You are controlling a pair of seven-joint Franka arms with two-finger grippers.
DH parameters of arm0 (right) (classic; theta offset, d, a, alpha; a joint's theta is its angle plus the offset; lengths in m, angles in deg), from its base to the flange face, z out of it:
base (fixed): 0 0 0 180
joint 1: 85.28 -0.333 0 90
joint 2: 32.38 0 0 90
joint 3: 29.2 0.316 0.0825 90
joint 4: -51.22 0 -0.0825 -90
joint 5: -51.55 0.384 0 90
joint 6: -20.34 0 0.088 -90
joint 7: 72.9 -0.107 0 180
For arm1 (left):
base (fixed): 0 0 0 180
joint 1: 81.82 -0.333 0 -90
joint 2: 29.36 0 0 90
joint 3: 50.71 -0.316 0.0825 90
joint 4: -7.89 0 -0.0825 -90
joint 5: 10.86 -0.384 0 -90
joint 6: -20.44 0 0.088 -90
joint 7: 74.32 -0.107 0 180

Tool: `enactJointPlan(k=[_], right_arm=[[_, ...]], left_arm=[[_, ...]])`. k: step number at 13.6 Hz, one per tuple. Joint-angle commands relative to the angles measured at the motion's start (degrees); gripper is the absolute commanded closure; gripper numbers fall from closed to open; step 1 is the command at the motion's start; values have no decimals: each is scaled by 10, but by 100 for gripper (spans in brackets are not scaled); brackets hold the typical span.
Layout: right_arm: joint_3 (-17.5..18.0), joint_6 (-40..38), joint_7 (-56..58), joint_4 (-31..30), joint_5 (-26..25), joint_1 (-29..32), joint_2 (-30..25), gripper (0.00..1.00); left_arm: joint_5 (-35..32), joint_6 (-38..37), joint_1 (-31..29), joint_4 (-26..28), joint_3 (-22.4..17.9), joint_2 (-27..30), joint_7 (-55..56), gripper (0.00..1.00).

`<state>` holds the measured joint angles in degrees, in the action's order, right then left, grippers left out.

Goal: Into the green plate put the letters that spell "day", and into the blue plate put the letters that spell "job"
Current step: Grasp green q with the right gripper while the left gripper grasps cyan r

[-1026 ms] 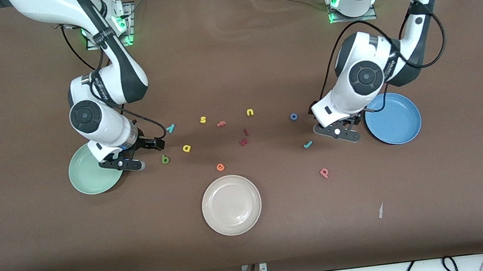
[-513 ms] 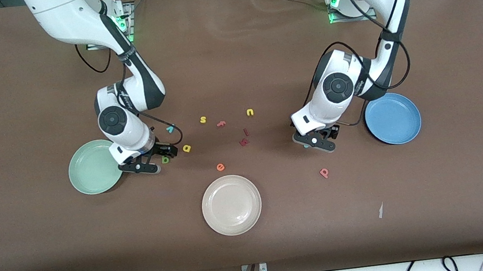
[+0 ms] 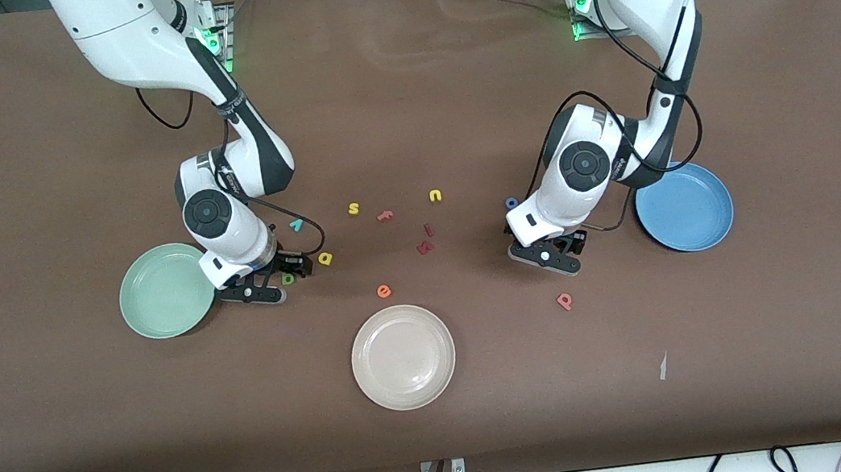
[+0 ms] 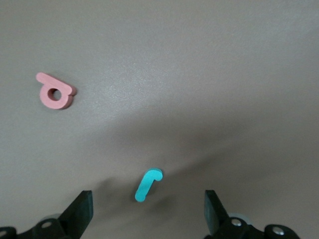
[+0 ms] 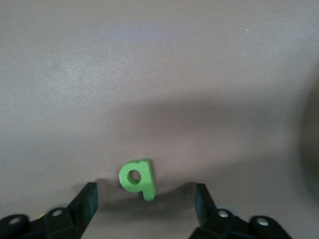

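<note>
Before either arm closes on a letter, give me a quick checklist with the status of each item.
1. Left pincer open, teal j lying flat between its fingers: ok.
2. Right pincer open, green b between its fingers: ok.
3. Nothing else inside either grasp; pink d lies apart from the j: ok.
4. Green plate beside the right pincer, nothing in it: ok.
5. Blue plate beside the left arm, nothing in it: ok.
6. Fingers low enough to pinch: cannot tell.
</note>
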<state>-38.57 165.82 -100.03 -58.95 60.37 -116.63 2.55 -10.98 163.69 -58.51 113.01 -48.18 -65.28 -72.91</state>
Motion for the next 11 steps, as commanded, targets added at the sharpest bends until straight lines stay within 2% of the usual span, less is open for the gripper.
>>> enactJointPlan(k=[1, 6, 9, 11], right_arm=[[3, -1, 11, 18, 5, 6, 11, 25], [4, -6, 11, 35, 6, 8, 22, 31], [4, -6, 12, 37, 5, 9, 26, 42], [4, -6, 12, 40, 6, 9, 30, 54]], left_arm=[[-25, 22, 9, -16, -9, -22, -7, 2], [-30, 22, 14, -12, -10, -26, -6, 1], [-29, 21, 21, -9, -10, -28, -5, 2], [-29, 21, 21, -8, -11, -31, -4, 2]])
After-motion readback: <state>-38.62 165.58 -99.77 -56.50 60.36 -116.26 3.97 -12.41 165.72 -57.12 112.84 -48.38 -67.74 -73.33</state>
